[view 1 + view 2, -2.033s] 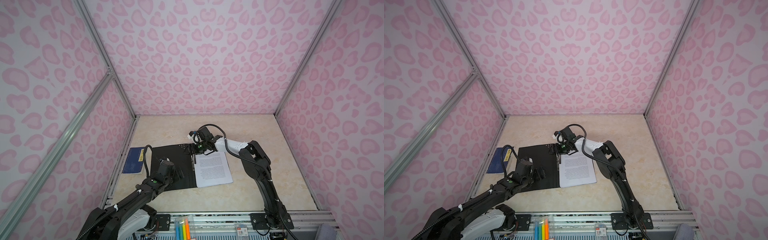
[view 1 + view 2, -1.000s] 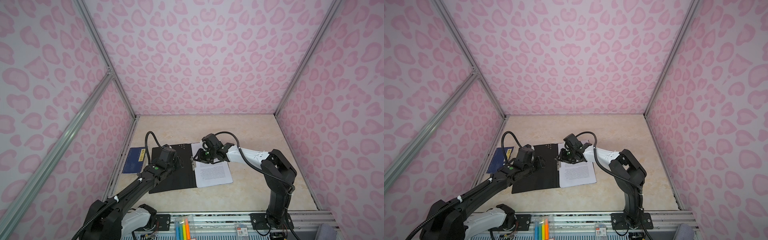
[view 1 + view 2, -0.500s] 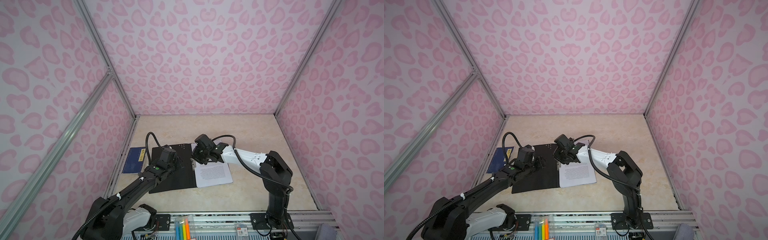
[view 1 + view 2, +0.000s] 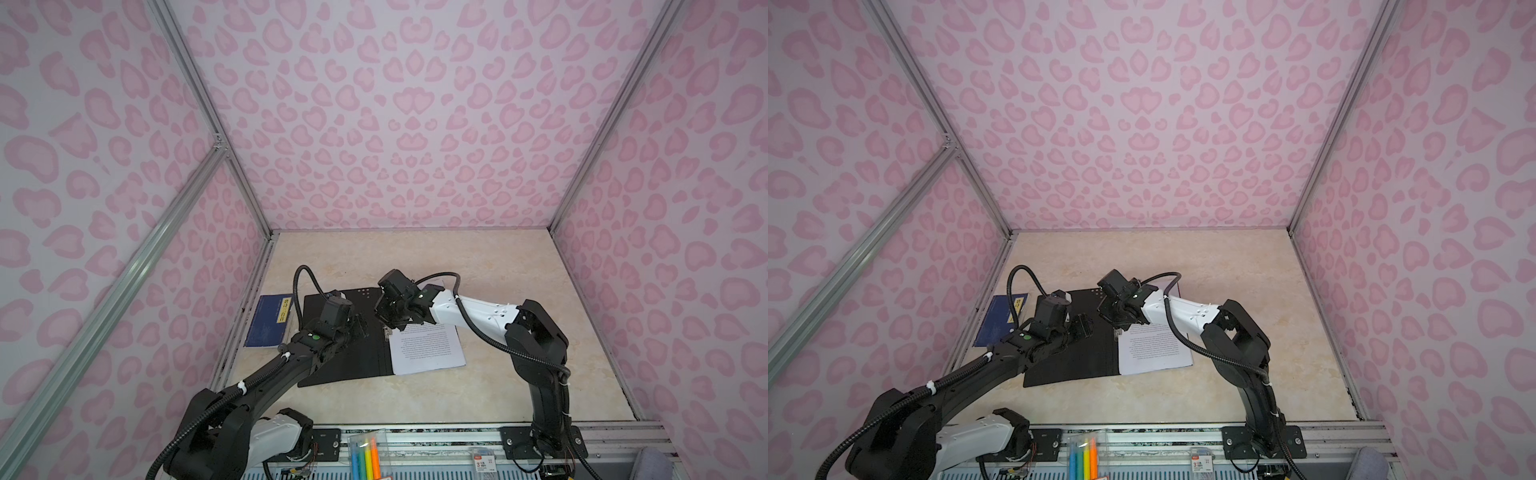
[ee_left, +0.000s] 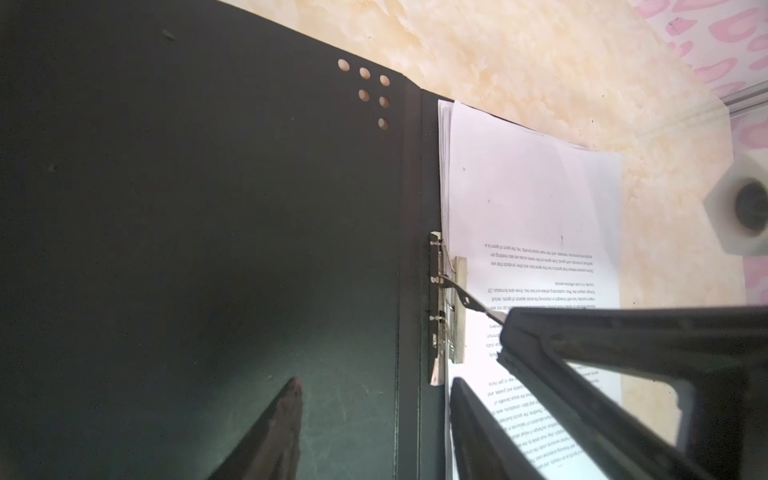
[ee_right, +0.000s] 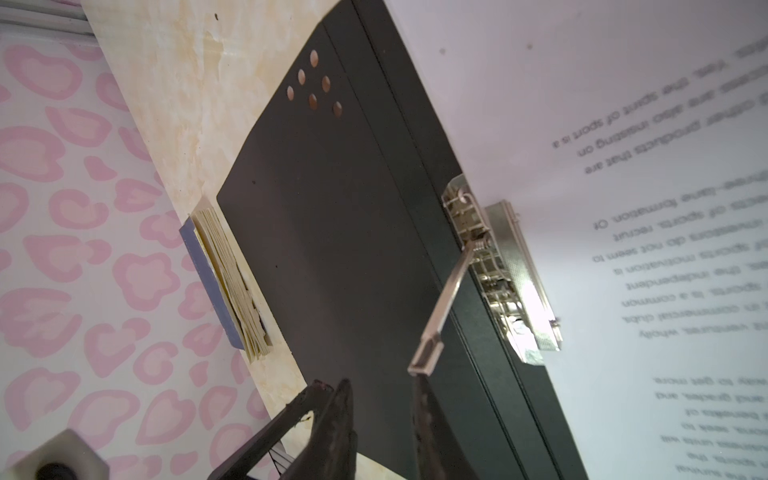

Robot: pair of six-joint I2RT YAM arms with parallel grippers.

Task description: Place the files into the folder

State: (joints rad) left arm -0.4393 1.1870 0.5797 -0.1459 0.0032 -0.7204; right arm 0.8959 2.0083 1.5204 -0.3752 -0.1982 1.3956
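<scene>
Right wrist view: poised at raised clip lever (image 6: 446, 286) with right gripper (image 6: 380, 380) parted and empty, left gripper (image 5: 376, 380) likewise; risks slipping off, letting it snap down and skew files (image 6: 623, 83).

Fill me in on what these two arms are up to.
The folder lies open on the table, black inside up, with the files stacked on its right half. The right gripper, jaws apart, is at the tip of the raised clip lever beside the spine. The left gripper is over the bare left flap, jaws open. A blue booklet lies beside the folder, untouched.
</scene>
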